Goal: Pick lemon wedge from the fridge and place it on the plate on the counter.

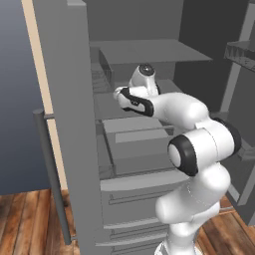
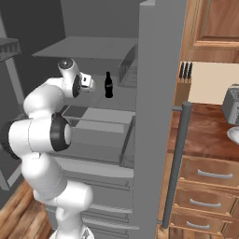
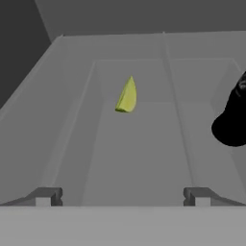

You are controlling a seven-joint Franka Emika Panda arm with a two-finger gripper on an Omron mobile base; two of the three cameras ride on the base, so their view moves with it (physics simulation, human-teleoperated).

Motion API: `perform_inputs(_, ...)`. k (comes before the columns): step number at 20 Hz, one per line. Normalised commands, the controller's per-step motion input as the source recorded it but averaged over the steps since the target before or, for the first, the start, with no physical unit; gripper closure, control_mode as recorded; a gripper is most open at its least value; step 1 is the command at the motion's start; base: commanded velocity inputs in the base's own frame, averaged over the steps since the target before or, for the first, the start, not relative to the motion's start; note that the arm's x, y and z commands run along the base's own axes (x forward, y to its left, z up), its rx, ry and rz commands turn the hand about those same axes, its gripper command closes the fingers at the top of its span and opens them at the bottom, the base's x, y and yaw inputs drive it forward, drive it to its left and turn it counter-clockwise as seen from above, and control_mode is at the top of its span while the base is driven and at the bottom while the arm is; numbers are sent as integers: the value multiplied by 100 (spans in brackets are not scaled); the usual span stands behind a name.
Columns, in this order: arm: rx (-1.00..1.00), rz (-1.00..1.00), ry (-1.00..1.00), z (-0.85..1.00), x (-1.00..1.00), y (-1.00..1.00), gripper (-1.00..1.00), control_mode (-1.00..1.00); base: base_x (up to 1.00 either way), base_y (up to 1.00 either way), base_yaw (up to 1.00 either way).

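The lemon wedge (image 3: 127, 96), small and yellow-green, lies on a grey fridge shelf (image 3: 139, 153) straight ahead of my gripper (image 3: 122, 197). The gripper is open, its two fingertips (image 3: 48, 196) set wide apart with nothing between them, and it is a good way short of the wedge. The fridge (image 2: 156, 93) stands open with my arm reaching onto a middle shelf. An edge of the white plate (image 2: 233, 135) shows at the far right on the reddish-brown counter (image 2: 205, 133).
A small black bottle (image 2: 108, 85) stands on the same shelf, just right of my hand, and appears as the dark bottle (image 3: 234, 120) close by. The long bar handle (image 2: 177, 163) sticks out from the fridge door. A toaster (image 2: 232, 105) and knife block (image 2: 184, 84) sit on the counter.
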Motion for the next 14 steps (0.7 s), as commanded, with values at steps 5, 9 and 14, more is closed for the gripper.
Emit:
perform_inputs(5, -5, 0, 0, -22, 38, 7, -100, -100, 0, 0, 0)
perform_inputs(9, -3, 0, 0, -17, 38, 4, -100, -100, 0, 0, 0)
perform_inputs(14, 0, 0, 0, 0, 45, 0, -100, -100, 0, 0, 0)
